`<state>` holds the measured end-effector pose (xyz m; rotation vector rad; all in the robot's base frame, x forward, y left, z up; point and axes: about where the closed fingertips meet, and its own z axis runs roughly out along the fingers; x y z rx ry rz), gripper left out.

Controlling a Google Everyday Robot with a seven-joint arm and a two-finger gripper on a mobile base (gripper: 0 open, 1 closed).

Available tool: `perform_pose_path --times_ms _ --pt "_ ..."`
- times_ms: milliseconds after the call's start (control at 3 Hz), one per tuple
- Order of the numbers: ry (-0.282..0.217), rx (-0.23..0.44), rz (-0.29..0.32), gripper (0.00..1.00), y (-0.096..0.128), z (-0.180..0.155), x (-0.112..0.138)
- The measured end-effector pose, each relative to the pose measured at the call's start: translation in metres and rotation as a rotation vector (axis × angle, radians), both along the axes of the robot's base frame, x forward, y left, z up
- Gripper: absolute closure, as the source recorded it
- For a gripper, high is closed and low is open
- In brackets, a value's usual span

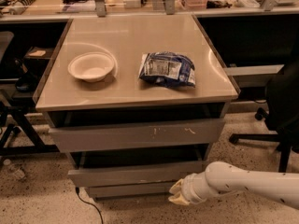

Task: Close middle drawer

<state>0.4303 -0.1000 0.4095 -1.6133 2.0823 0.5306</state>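
The robot's pale gripper [179, 193], partly open, sits low beside the wide grey metal middle drawer [135, 174], where an off-centre shove could jam it

The tabletop [126, 85] is smooth, tan and semi-glossy, catching the light. The bowl [91, 66] looks matt white, paper-like. The snack bag [167, 69] is shiny, crinkled blue film. The upper drawer front [135, 134] is dull grey metal with pale scratches. The middle drawer [131, 175] is plain matt grey. At lower right, the gripper [177, 193] looks pale and matt on a smooth white arm [252, 183].
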Motion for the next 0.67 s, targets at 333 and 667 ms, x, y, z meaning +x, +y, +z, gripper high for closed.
perform_pose_path --times_ms 333,667 --pt "0.000 0.000 0.000 0.89 0.0001 0.0000 0.0002" --pt "-0.005 0.000 0.001 1.00 0.0024 -0.0002 0.0039"
